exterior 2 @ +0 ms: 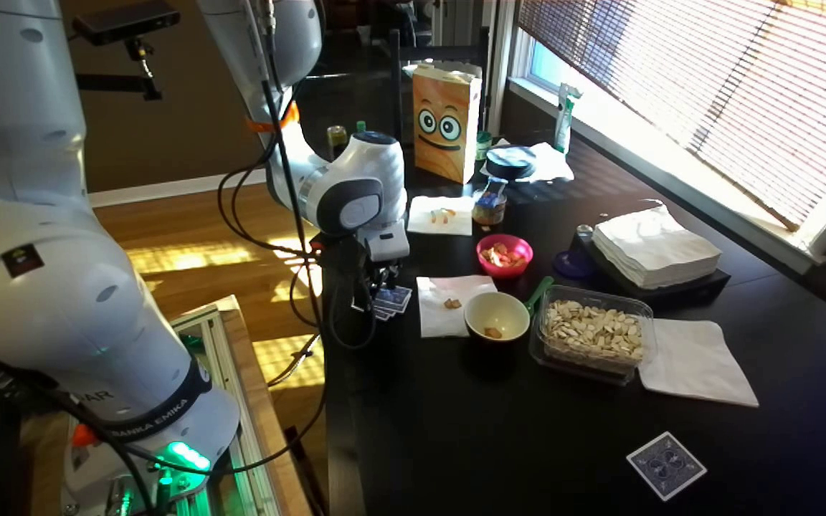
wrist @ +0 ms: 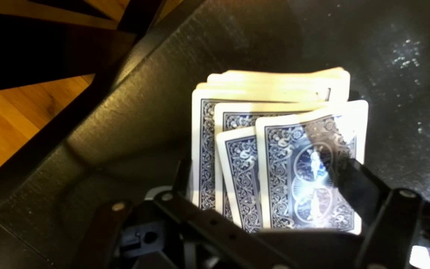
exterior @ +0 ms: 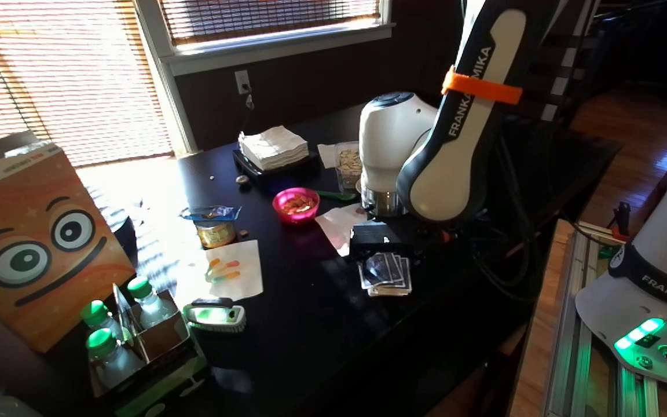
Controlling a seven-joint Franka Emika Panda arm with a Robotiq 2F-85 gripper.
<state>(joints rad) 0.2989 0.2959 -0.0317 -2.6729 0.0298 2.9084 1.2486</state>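
The fingers (wrist: 362, 186) are nearest in the wrist view, standing spread, one along the left side of a pile of playing cards (wrist: 274, 157) and one reaching over its right edge. The pile fills the middle of that frame, blue patterned backs up, its top few cards lying askew. With so much dark against dark, I can't quite tell whether the fingers touch it. It lies on the black bench (wrist: 155, 119), close to the edge, and in both exterior views it sits low beneath the arm (exterior 2: 373, 172).

In an exterior view, a lone card (exterior 2: 666, 466) lies at the lower right. Beyond it, right of centre, there's a clear tub (exterior 2: 579, 367) of pale flat seeds, a white napkin (exterior 2: 696, 365) at its right and a green spoon (exterior 2: 540, 292) at its left. A cream bowl (exterior 2: 499, 308) with one brown piece inside stands beside the spoon. Farther back come a stack of napkins (exterior 2: 657, 240) on a dark tray (exterior 2: 700, 287), toward the right, and a pink bowl (exterior 2: 505, 272) of brown bits, nearer the middle. Past those, at top centre, stands a grinning orange box (exterior 2: 443, 129), with sunlit blinds (exterior 2: 714, 93) across the upper right.
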